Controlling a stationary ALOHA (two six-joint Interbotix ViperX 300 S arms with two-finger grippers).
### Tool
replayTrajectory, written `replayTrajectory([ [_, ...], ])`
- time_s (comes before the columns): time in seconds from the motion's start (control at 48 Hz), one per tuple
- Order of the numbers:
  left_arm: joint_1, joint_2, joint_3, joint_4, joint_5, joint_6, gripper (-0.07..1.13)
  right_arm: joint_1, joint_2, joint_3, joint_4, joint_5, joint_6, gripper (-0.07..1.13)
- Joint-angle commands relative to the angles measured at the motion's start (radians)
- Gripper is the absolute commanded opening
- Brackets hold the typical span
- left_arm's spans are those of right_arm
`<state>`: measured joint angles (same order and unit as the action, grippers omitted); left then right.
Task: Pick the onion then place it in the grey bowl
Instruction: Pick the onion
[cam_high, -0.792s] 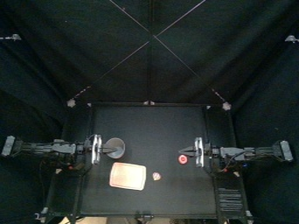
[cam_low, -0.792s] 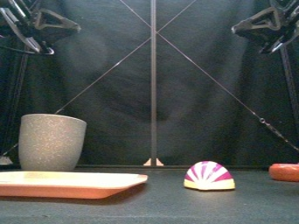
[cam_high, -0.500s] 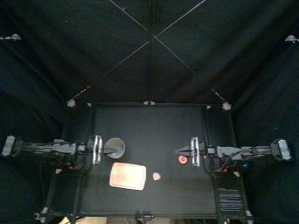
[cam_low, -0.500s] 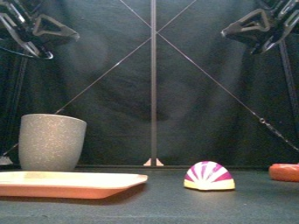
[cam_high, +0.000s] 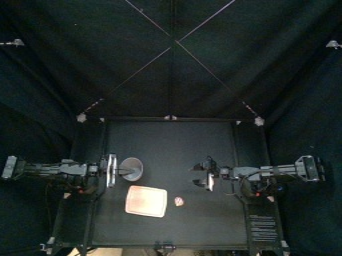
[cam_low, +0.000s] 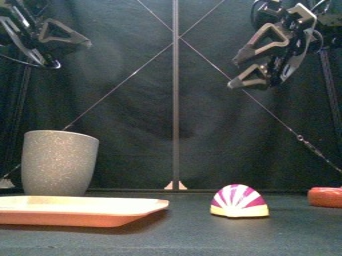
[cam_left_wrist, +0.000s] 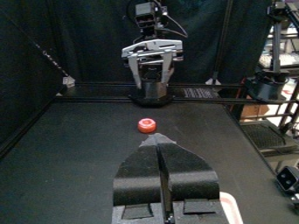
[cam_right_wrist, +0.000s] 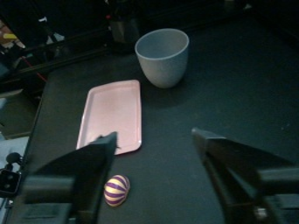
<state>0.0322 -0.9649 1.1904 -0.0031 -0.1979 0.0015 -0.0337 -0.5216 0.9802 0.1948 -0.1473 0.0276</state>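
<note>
Black table (cam_high: 174, 140), onion (cam_low: 239, 200) beside pink tray

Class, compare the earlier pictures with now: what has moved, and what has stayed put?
The right gripper has swung in from the right toward the middle and dipped lower, jaws open, holding nothing. The onion, grey cup, pink tray and red toy lie as before. The left gripper rests shut at the left.
</note>
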Motion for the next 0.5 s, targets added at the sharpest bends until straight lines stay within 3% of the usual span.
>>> replayTrajectory([
  [0.021, 0.008, 0.006, -0.014, 0.000, -0.005, 0.000, 0.06, 0.012, 0.054, -0.020, 0.005, 0.008, 0.002, 1.04],
  [0.292, 0.029, 0.006, -0.014, 0.000, -0.005, 0.000, 0.06, 0.058, 0.288, -0.115, 0.005, 0.181, 0.000, 1.04],
  [0.5, 0.034, 0.006, -0.009, 0.000, -0.003, 0.000, 0.06, 0.078, 0.434, -0.259, -0.012, 0.399, 0.000, 1.04],
])
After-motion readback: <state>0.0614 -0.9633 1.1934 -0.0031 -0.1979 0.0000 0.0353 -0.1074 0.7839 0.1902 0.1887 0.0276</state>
